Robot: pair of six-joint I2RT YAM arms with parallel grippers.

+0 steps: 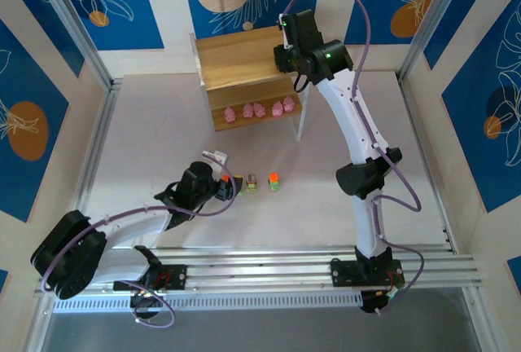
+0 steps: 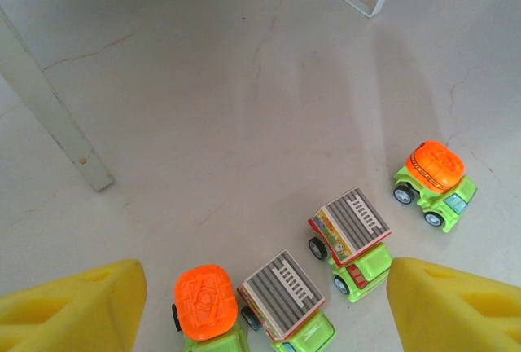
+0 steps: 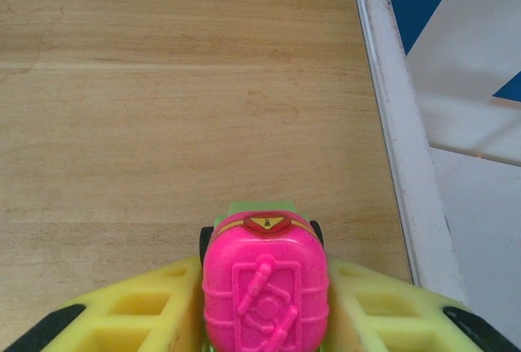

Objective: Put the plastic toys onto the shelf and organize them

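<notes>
The shelf point(image 1: 240, 63) stands at the back of the table, and several pink pig toys point(image 1: 258, 111) sit in a row on its lower board. My right gripper point(image 1: 286, 52) is over the top board's right end point(image 3: 163, 107), its yellow fingers point(image 3: 146, 311) pressed to both sides of a pink-topped green toy truck point(image 3: 265, 287) that rests on the wood. Near the front, my left gripper point(image 1: 224, 187) is open above the table. Between its fingers point(image 2: 73, 307) lie an orange-topped truck point(image 2: 207, 303) and a grey-topped truck point(image 2: 285, 295); another grey-topped point(image 2: 352, 230) and an orange-topped truck point(image 2: 435, 174) stand farther right.
White shelf legs point(image 2: 53, 112) stand on the table ahead of the left gripper. The top board's white right edge point(image 3: 399, 140) runs close beside the pink-topped truck. Metal rails point(image 1: 269, 266) cross the near edge of the table.
</notes>
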